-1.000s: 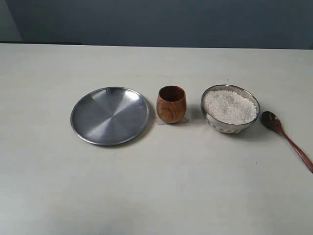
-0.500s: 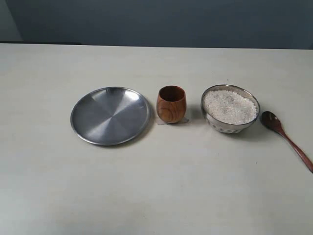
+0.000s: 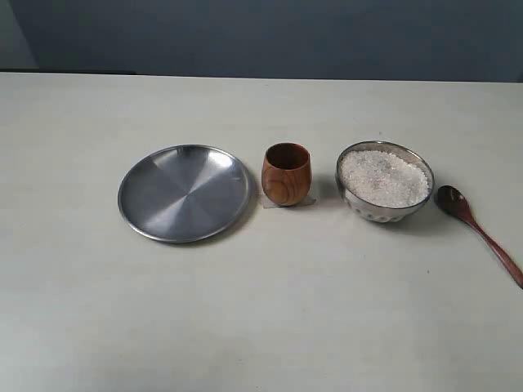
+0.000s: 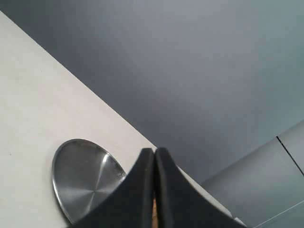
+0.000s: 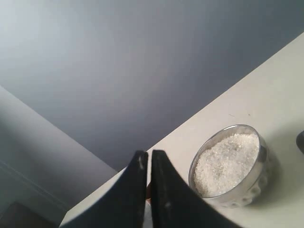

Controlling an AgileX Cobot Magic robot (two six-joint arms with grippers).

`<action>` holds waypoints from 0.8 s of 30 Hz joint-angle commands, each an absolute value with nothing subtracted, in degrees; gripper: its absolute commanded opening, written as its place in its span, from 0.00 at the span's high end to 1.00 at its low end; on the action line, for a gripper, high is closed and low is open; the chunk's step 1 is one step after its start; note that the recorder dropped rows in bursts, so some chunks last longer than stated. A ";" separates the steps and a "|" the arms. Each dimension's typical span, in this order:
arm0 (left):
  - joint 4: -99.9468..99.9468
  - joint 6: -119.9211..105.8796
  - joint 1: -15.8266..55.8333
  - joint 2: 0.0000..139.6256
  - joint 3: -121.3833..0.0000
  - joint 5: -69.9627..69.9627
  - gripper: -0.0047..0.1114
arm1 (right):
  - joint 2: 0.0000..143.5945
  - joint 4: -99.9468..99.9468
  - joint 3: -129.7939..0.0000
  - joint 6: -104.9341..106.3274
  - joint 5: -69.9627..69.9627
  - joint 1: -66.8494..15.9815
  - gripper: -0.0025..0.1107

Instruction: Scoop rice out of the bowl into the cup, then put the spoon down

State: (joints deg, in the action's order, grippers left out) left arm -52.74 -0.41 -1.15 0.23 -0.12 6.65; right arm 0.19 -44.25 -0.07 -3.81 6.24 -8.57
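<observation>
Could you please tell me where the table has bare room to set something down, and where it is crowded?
The widest bare stretch of table lies below the row in the exterior view. Another runs above it to the far edge, and one lies left of the plate. Crowded: the narrow gaps between plate, cup, bowl and spoon.

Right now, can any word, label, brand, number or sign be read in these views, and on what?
None in any view. The round flat steel plate, the reddish-brown wooden cup, the faceted steel bowl of white rice and the dark wooden spoon bear no lettering, nor does the pale table.
</observation>
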 commanded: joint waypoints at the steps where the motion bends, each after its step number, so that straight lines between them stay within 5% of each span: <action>1: -52.35 -0.62 -0.92 0.00 0.00 5.99 0.96 | 0.00 -45.42 0.00 -3.63 5.59 -8.65 0.94; 8: -51.52 -2.90 -0.92 0.00 0.00 8.53 0.96 | 0.00 -46.23 -0.09 -2.72 7.61 -8.65 0.94; 14: -51.54 -12.66 -0.92 0.00 -6.27 11.56 0.96 | 1.45 -28.12 -11.33 -2.60 9.73 -8.65 0.98; 24: -38.52 -13.97 -0.92 15.93 -27.15 23.31 0.96 | 26.59 23.75 -43.77 -14.15 45.79 -8.65 0.98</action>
State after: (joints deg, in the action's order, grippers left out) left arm -42.45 -14.05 -1.15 10.17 -23.90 19.17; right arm 22.38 15.26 -39.27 -13.23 37.54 -8.57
